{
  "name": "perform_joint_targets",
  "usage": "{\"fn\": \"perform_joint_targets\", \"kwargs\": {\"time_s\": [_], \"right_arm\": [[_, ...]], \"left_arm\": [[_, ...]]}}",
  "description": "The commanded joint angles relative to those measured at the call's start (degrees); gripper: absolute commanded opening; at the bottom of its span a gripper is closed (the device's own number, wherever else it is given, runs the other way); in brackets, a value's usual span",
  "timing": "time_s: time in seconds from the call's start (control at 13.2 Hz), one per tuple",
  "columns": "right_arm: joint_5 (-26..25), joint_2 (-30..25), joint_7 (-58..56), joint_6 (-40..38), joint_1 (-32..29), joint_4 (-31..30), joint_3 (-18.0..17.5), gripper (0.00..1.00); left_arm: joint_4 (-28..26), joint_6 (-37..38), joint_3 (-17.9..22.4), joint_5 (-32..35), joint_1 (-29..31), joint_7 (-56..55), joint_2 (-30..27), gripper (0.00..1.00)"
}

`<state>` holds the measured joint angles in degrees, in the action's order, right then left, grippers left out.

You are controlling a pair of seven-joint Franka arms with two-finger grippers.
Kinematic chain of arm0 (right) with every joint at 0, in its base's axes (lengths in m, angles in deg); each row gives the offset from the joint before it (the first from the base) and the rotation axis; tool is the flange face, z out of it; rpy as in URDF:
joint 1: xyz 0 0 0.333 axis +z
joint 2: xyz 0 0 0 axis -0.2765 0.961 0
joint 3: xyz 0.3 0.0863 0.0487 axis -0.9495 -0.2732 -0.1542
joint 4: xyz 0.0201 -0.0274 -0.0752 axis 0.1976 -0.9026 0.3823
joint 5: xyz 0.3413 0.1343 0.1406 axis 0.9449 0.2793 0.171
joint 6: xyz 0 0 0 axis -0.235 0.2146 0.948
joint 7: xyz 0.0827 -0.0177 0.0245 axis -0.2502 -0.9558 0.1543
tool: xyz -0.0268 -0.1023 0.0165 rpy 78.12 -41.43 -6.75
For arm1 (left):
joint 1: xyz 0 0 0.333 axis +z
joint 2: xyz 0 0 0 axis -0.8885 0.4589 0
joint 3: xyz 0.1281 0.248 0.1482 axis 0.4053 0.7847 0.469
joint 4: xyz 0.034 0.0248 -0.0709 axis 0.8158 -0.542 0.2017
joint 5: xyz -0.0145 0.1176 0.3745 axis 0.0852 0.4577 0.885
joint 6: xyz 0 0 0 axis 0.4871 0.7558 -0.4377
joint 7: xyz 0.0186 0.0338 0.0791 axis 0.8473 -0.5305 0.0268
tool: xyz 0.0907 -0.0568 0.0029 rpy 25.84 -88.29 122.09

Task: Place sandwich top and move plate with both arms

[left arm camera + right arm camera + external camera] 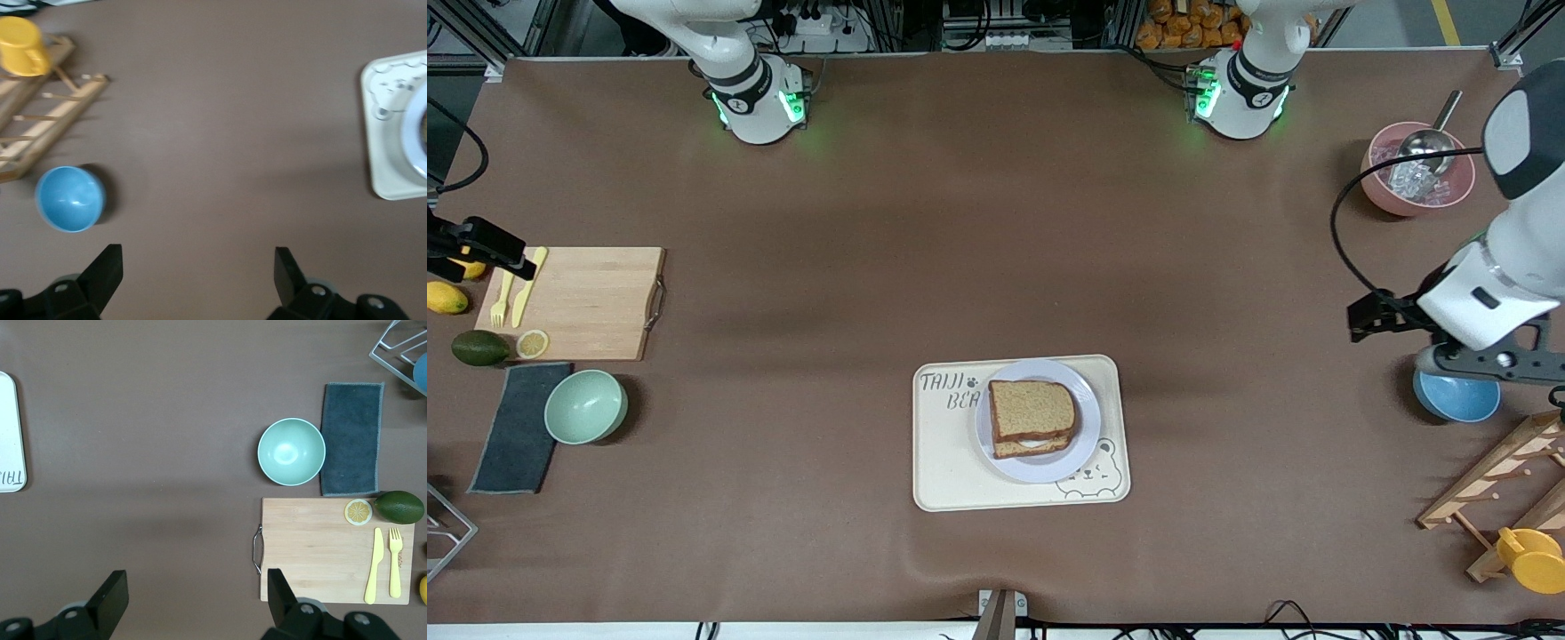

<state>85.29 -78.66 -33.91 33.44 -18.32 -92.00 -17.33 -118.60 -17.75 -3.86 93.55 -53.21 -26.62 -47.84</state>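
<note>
The sandwich top (1032, 411), a brown bread slice, lies on a lower slice with white filling showing between them. The stack sits on the round pale plate (1042, 471), which rests on a cream tray (959, 462) mid-table, near the front camera. The tray's corner (390, 127) and the plate's rim (415, 137) show in the left wrist view. My left gripper (1362, 318) (199, 273) hangs open and empty by the blue bowl at the left arm's end. My right gripper (494, 249) (193, 597) hangs open and empty by the cutting board at the right arm's end. Both are well away from the plate.
At the left arm's end are a blue bowl (1458, 398), a wooden rack (1503, 480), a yellow cup (1532, 560) and a pink bowl of ice with a scoop (1418, 169). At the right arm's end are a cutting board (587, 302), a green bowl (585, 406), a dark cloth (516, 436) and an avocado (479, 348).
</note>
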Motion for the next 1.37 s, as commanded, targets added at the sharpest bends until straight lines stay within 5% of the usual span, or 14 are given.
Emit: {"fn": "perform_joint_targets", "kwargs": {"time_s": [0.0,1.29], "right_arm": [[0.76,-0.27,1.19,-0.47,-0.54,-0.11,-0.60,0.93],[0.76,-0.63,1.19,-0.56,-0.28,0.33,-0.78,0.94]], "left_arm": [[-1.01,0.51,-0.60,0.97,3.08,-0.10,-2.58,1.00],[-1.71,9.65,1.67,-6.51,4.16,-6.69,-11.19,1.00]]}}
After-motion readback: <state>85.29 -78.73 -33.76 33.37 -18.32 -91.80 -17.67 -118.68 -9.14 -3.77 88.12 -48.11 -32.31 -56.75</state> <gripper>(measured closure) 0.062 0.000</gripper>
